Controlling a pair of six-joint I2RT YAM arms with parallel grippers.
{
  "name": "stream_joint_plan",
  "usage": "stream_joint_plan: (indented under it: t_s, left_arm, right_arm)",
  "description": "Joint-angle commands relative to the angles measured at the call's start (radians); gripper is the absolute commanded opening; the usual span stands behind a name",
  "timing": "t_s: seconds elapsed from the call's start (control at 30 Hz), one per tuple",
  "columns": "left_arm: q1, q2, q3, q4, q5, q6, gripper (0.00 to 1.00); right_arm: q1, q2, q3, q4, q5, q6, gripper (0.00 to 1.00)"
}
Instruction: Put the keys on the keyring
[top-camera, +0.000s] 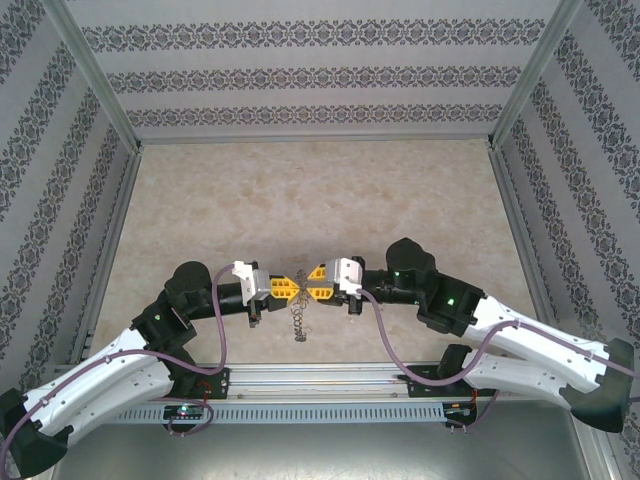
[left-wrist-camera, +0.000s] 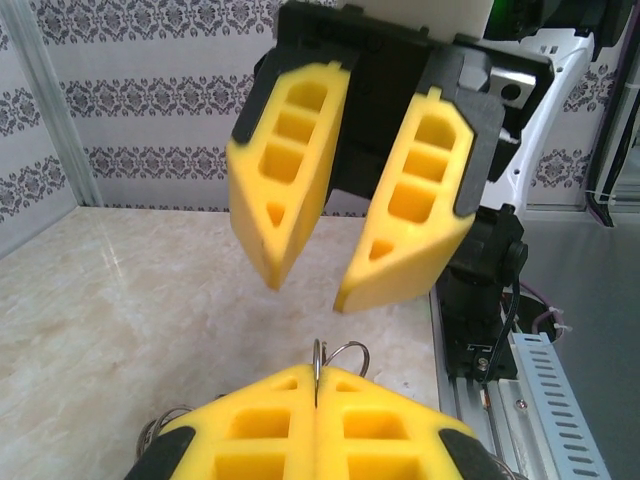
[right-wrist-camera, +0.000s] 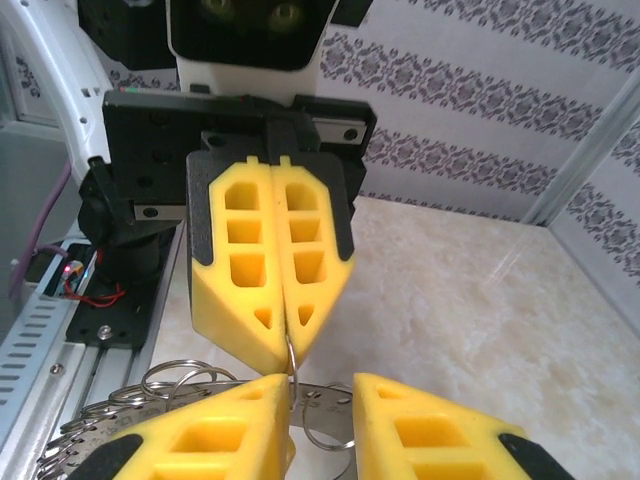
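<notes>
The two arms meet tip to tip over the near middle of the marble-patterned table (top-camera: 300, 190). The left end effector (top-camera: 294, 288) has its yellow fingers pressed together, pinching a thin wire loop (left-wrist-camera: 345, 352) of the keyring (top-camera: 297, 322), which dangles just beneath both tips. Facing it, the right end effector (top-camera: 308, 286) holds its fingers apart, with the pinched wire standing in that gap, just beside one finger

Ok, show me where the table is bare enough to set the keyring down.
The far half of the table, between the side frames and back wall, is bare. Crowded: near centre, where the left gripper, right gripper and keyring meet just beyond the rail.
</notes>
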Motion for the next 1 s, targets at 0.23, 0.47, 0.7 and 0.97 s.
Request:
stream_joint_plan:
  t_s: [0.23, 0.47, 0.7, 0.97]
  left_arm:
    - [0.005, -0.020, 0.028, 0.081, 0.019, 0.001, 0.00]
    - [0.005, -0.020, 0.028, 0.083, 0.020, 0.000, 0.00]
    - [0.005, -0.013, 0.034, 0.085, 0.016, 0.002, 0.00]
    - [0.004, 0.021, 0.080, -0.009, -0.045, 0.026, 0.00]
  right_arm:
    - [-0.021, 0.037, 0.031, -0.018, -0.073, 0.054, 0.26]
    - [-0.037, 0.064, 0.038, -0.031, -0.082, 0.058, 0.24]
    - [-0.047, 0.077, 0.042, -0.043, -0.090, 0.059, 0.14]
    - [-0.052, 0.070, 0.077, -0.100, -0.056, 0.021, 0.00]
